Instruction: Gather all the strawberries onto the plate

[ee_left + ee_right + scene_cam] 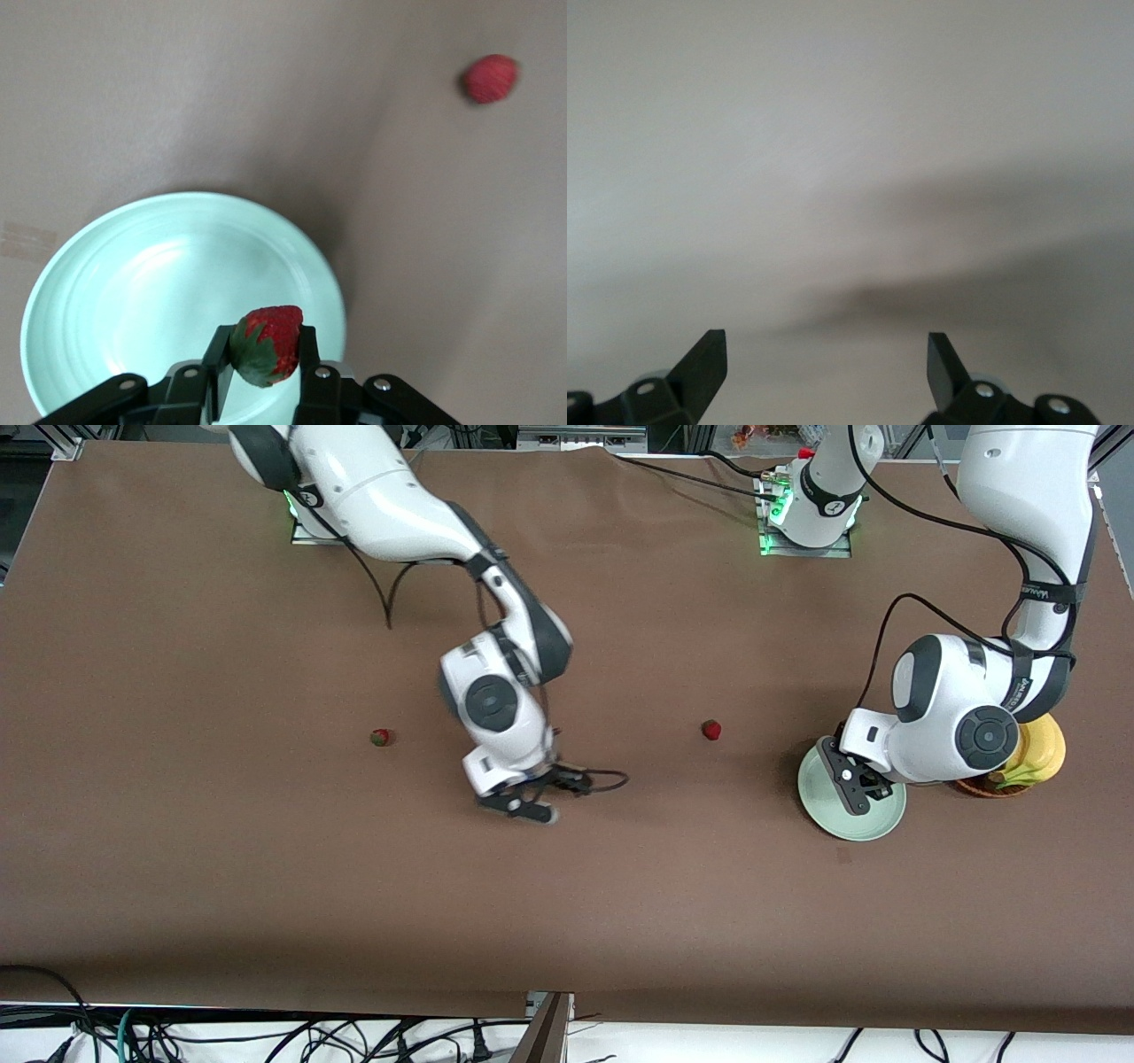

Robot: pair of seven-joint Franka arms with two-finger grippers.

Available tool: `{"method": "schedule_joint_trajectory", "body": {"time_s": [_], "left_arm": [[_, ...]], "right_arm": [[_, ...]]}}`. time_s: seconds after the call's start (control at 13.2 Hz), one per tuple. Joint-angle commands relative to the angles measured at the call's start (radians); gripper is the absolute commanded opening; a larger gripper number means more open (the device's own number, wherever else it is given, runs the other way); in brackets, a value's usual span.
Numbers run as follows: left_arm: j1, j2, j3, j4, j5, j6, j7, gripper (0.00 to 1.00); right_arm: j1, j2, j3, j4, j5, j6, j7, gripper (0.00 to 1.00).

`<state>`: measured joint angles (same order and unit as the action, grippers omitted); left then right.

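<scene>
My left gripper (pixel 852 786) hangs over the pale mint-green plate (pixel 877 825), shut on a red strawberry (pixel 276 329) with a green cap, held just above the plate's (pixel 133 292) inside near its rim. A second strawberry (pixel 711 730) lies on the table between the plate and the right arm; it also shows in the left wrist view (pixel 490 78). A third strawberry (pixel 381 737) lies toward the right arm's end. My right gripper (pixel 542 797) is open and empty low over bare table between those two berries, its fingertips (pixel 709 350) wide apart.
A brown wicker basket (pixel 992 786) with yellow bananas (pixel 1038 755) stands beside the plate toward the left arm's end, partly hidden by the left arm. The brown table cloth (pixel 266 868) covers the whole surface. Cables hang off the table's front edge.
</scene>
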<state>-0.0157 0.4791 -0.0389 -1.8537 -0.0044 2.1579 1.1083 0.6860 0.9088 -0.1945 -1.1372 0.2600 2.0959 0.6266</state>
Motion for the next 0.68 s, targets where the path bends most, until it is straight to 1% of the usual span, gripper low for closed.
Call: {"method": "schedule_joint_trajectory", "body": {"time_s": [0.0,0.08,0.15,0.23,0.38,0.45,0.6], "left_arm": [[0.008,0.012,-0.01,-0.076,0.021,0.126,0.041,0.14],[0.008,0.009,-0.01,-0.078,0.021,0.125,0.048,0.75],[0.008,0.004,-0.012,-0.076,0.021,0.122,0.094,1.0],[0.013,0.0,-0.013,-0.072,0.021,0.12,0.149,1.0],[0.005,-0.051,-0.018,-0.067,0.021,0.056,0.168,1.0],[-0.001,-0.083,-0.019,-0.061,0.017,0.012,0.151,1.0],[-0.001,-0.122,-0.022,-0.044,0.006,-0.086,0.018,1.0]], "right_arm": [[-0.026,-0.126,-0.107,-0.209,-0.007,-0.056,-0.309,1.0],[-0.026,-0.154,-0.159,-0.275,-0.005,-0.056,-0.429,1.0],[-0.026,-0.181,-0.199,-0.345,0.001,-0.047,-0.526,1.0],[-0.036,-0.215,-0.226,-0.427,0.013,-0.036,-0.583,1.0],[-0.057,-0.301,-0.227,-0.582,0.027,-0.031,-0.623,1.0],[-0.059,-0.345,-0.227,-0.655,0.028,-0.019,-0.625,0.99],[-0.059,-0.413,-0.227,-0.781,0.036,0.012,-0.625,0.96]]}}
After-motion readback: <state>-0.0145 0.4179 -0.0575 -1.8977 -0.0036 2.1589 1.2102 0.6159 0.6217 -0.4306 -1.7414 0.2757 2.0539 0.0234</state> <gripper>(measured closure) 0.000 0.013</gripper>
